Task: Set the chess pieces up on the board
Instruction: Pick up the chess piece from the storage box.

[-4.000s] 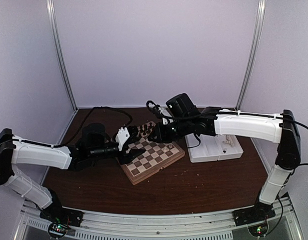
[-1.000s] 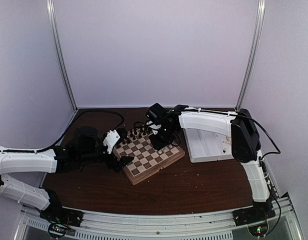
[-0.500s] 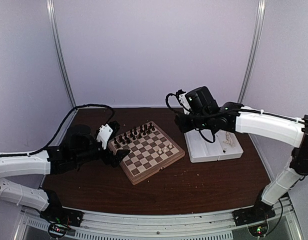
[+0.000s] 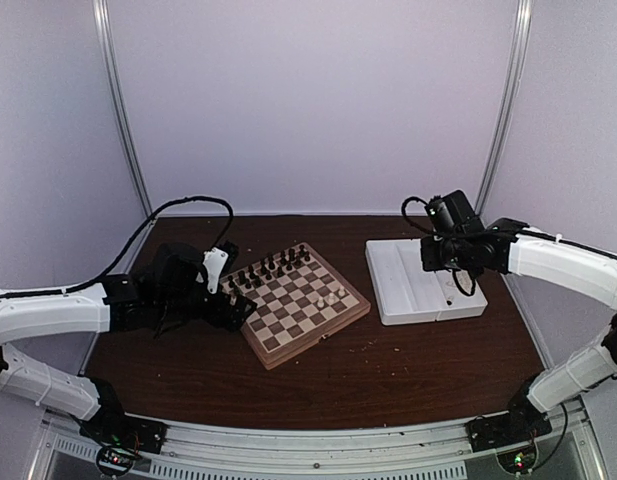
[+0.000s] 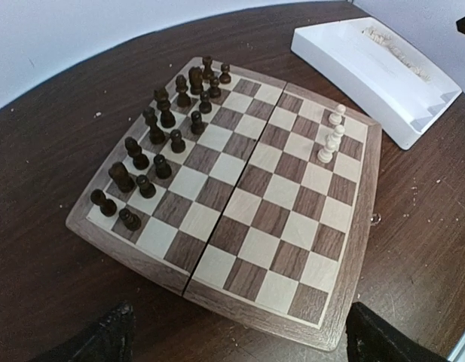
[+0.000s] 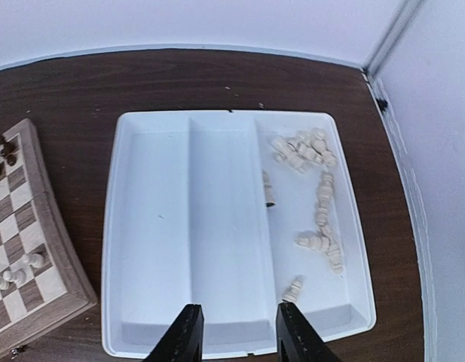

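A robotics lab test cell: plain pale panel walls (image 4: 308,100) joined by aluminium uprights (image 4: 125,120), a dark wood-grain surface (image 4: 388,370), and an aluminium rail (image 4: 308,442) at the near edge carrying two white-and-black robot arms (image 4: 48,312), a black cable (image 4: 193,200) looping behind.

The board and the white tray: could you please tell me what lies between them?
Nothing but a strip of bare brown table, shown in the right wrist view.

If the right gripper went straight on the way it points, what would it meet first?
Probably the white tray: the right gripper, open, aims at its bare middle compartment near the rim, beside the cream pieces in the next compartment. Depth is unclear.
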{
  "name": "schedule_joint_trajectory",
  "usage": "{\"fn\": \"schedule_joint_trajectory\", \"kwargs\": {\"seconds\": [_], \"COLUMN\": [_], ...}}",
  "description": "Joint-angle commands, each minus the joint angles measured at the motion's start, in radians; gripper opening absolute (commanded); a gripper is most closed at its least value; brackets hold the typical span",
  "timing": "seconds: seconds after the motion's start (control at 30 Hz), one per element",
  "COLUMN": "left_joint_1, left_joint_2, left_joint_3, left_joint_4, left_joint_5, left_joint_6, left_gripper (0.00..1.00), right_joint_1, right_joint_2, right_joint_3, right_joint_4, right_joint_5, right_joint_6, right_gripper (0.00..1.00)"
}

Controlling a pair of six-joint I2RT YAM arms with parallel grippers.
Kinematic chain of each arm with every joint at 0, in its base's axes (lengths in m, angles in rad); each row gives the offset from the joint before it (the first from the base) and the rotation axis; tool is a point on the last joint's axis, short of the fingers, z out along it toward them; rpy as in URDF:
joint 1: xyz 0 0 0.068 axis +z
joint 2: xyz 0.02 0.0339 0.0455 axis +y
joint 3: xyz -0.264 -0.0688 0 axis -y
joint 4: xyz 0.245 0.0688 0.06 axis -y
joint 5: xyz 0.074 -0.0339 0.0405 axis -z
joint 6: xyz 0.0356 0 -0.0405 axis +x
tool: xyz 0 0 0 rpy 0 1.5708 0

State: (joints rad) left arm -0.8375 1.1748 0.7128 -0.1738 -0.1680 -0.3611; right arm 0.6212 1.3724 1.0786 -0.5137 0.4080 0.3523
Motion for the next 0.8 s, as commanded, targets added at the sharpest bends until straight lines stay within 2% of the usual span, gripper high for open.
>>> {"fn": "schedule_joint_trajectory", "kwargs": {"seconds": [0.0,0.17,0.27,0.37,0.5,0.67,0.77], "left_joint_1": [0.005,0.005,0.005,0.005,0.005,0.005,0.005], "left_joint_2": [0.010,-0.005,-0.002,0.014,0.051,0.109,0.139], "left_joint_3": [0.031,0.035,0.051,0.064,0.077,0.139,0.184], "left_joint_4": [-0.082,-0.065,-0.058,-0.053,-0.031,-0.044,-0.069], "left_joint_5": [-0.005,0.001,0.021,0.039,0.057,0.053,0.042], "left_joint_6": [-0.065,-0.049,-0.041,-0.043,-0.043,-0.005,0.013], "left_gripper": [0.98,0.98,0.98,0.98,0.98,0.98,0.98], "right_joint_1": [-0.107,-0.240,-0.305,-0.344,-0.382,-0.427,-0.455], "right_joint_2": [-0.054,-0.004,0.070,0.146,0.247,0.391,0.453], "right_joint_3": [-0.058,-0.051,0.009,0.076,0.149,0.266,0.312], "right_joint_4": [-0.057,-0.087,-0.152,-0.213,-0.256,-0.339,-0.359], "right_joint_5": [-0.087,-0.219,-0.261,-0.262,-0.298,-0.325,-0.393], "right_joint_6": [0.060,0.009,-0.033,-0.085,-0.163,-0.270,-0.328], "right_gripper": [0.34,0.33,0.32,0.29,0.30,0.24,0.28]}}
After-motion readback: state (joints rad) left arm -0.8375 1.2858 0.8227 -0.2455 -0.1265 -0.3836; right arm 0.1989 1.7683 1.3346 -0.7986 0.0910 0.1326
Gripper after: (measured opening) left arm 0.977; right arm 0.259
